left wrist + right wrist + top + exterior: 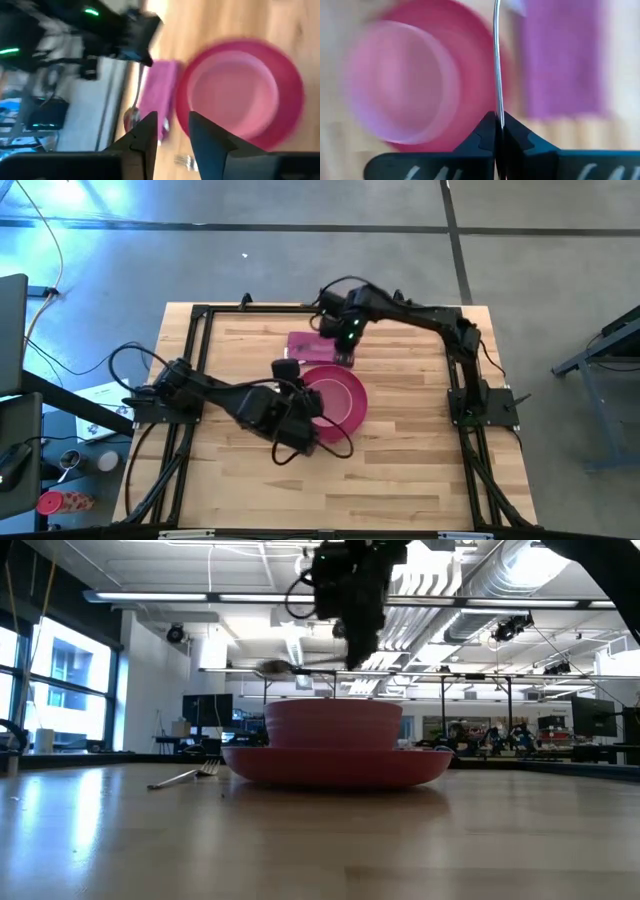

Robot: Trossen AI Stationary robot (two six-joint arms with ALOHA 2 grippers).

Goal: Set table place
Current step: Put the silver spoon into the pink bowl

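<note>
The pink bowl [333, 725] stands in the pink plate [345, 408] at the table's middle. The magenta napkin [303, 344] lies flat just beyond the plate. The fork [185, 777] lies on the table left of the plate. My right gripper [351, 658] hangs over the plate's far edge, shut on the silver spoon [290, 667]. My left gripper [172, 127] is open and empty, high above the plate's left side [303, 398], with the fork's tines [185, 161] well below its fingers. My right gripper pinches the spoon's handle [496, 107] between its two shut fingers, near the handle's free end. The fingers come from above, pointing down. The spoon is lifted clear and about level, higher than the bowl's rim, its bowl end [272, 668] pointing toward the table's left.
The black rail frame [195, 350] edges the wooden table. The left arm [250, 405] reaches high over the table's left half. Bare wood [400, 470] lies on the near and right sides of the plate.
</note>
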